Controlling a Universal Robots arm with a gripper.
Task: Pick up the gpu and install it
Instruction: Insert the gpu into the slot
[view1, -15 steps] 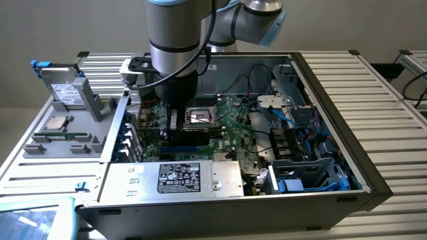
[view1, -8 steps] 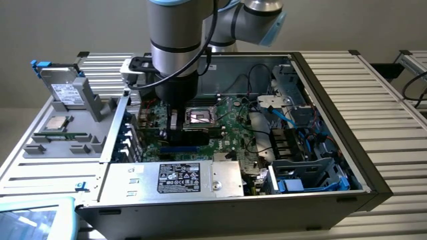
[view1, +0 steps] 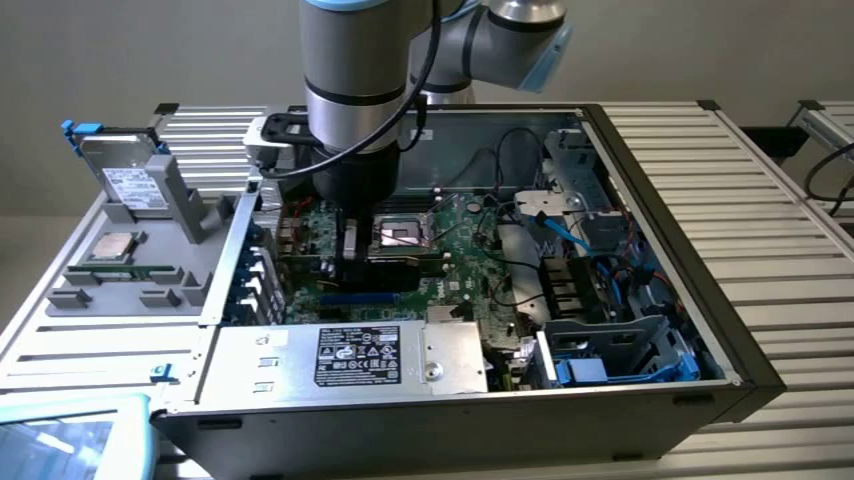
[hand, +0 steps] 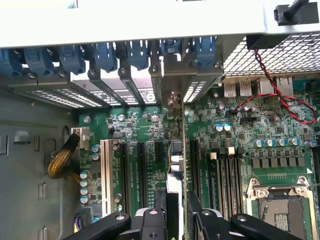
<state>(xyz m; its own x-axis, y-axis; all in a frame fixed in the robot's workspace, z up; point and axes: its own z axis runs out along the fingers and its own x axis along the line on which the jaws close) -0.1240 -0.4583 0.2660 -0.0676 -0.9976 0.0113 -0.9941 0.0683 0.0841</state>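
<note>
The gpu (hand: 177, 155) stands on edge with my jaws clamped on its two faces. It hangs inside the open computer case (view1: 667, 150) over the motherboard (hand: 150, 130), at the end of the board nearest the case's rear wall. Its silver bracket (hand: 172, 102) sits close against the row of slot covers (hand: 100, 85). I cannot tell whether its lower edge touches a slot yet.

The worst risk, I judge, is a slight skew. The black expansion slots (hand: 141, 165) lie close together, so a card off line could land on the components between them, and pressing down then would strain the board. The bracket could also catch on the frame by the blue latches (hand: 135, 52) and tip the card in my grip.

Room is tight along the rear wall and fair elsewhere. The memory slots (hand: 225, 175) run just beside the card on one side and the white slot (hand: 105, 170) lies further off on the other. The red and black wire (hand: 280, 95) and the braided cable (hand: 62, 160) are well apart from it. The case is open above, while the power supply (view1: 360, 355) closes off the case's near edge.
</note>
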